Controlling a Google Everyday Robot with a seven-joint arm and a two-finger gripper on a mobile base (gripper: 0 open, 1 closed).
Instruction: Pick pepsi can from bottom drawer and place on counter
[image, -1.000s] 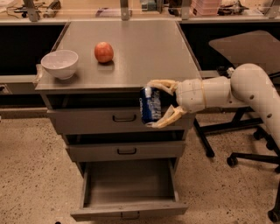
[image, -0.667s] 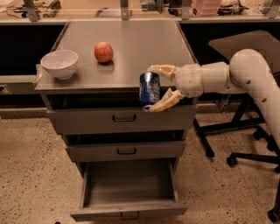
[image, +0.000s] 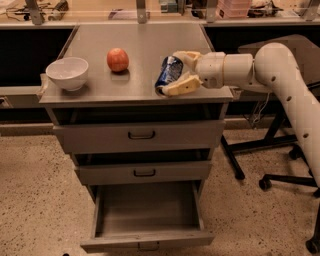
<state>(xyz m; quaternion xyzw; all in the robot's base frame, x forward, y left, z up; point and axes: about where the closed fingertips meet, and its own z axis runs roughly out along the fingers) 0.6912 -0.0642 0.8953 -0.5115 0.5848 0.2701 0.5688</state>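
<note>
My gripper (image: 174, 73) is shut on the pepsi can (image: 168, 73), a dark-blue can with white markings. It holds the can tilted, its lower end at or just above the front right part of the grey counter (image: 140, 47). The white arm reaches in from the right. The bottom drawer (image: 147, 216) is pulled open below and its tray looks empty. The two upper drawers are closed.
A white bowl (image: 67, 73) stands on the counter's left front corner. A red-orange apple (image: 117, 59) sits on the counter left of the can. A dark side table (image: 295, 47) and black chair legs (image: 280, 165) stand to the right.
The gripper has lifted the can from in front of the top drawer up and over the counter's front edge, now at counter level.
</note>
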